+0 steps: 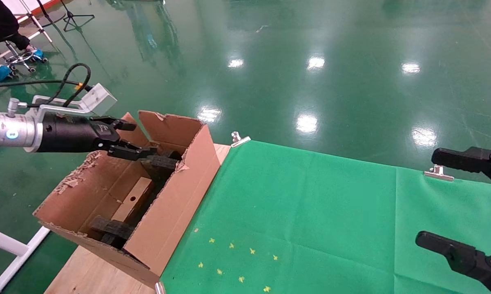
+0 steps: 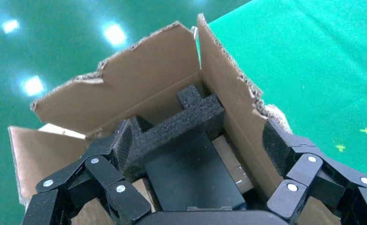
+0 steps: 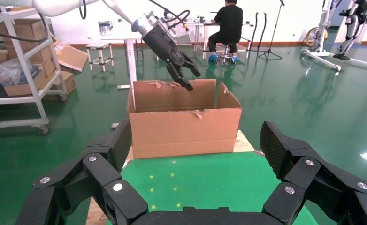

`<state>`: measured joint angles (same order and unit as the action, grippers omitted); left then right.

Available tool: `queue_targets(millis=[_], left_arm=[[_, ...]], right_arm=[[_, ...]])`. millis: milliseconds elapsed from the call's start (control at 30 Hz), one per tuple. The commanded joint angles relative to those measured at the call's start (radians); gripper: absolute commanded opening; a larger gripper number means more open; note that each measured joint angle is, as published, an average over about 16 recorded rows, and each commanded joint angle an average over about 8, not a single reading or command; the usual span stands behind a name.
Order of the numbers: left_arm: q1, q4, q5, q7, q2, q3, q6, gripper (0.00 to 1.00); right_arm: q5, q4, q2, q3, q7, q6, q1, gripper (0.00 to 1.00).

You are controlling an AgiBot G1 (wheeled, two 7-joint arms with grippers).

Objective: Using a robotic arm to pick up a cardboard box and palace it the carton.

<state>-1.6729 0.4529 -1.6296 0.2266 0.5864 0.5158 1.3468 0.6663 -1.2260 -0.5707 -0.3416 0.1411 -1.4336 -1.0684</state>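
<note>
The carton [image 1: 176, 204] stands open at the table's left end, with torn flaps and black foam pieces [image 1: 161, 161] inside. A small brown cardboard box [image 1: 133, 200] lies in it between the foam. The white robotic arm's left gripper [image 1: 137, 139] hovers open and empty over the carton's far end, just above the foam. In the left wrist view the gripper [image 2: 200, 140] looks down into the carton [image 2: 144, 79] at foam [image 2: 181, 126] and a tan box edge [image 2: 231, 161]. My right gripper [image 1: 431, 198] is open and empty at the table's right side. The right wrist view shows it [image 3: 195, 140] facing the carton [image 3: 181, 131].
A green cloth [image 1: 311, 212] with small yellow marks [image 1: 233, 261] covers the table, held by metal clips [image 1: 239, 139] [image 1: 437, 173]. Bare wood [image 1: 90, 273] shows beside the carton. Beyond are a shelf cart [image 3: 17, 70] and a seated person [image 3: 228, 23].
</note>
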Motion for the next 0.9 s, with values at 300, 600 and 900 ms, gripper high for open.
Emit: queue_targets(millis=[300,600,900], left_arm=[[0.014,0.019,0.014,0.0,0.001,-0.004,0.0,1.0],[0.099,0.139,0.143,-0.006,0.005,-0.037,0.022,1.0],[0.193,0.269,0.284,-0.012,0.009,-0.074,0.046,1.0]], right_arm=[[0.0,0.0,0.0,0.0,0.0,0.0,0.0,1.0],[0.0,0.0,0.0,0.0,0.0,0.0,0.0,1.0],[0.0,0.0,0.0,0.0,0.0,0.0,0.0,1.0]])
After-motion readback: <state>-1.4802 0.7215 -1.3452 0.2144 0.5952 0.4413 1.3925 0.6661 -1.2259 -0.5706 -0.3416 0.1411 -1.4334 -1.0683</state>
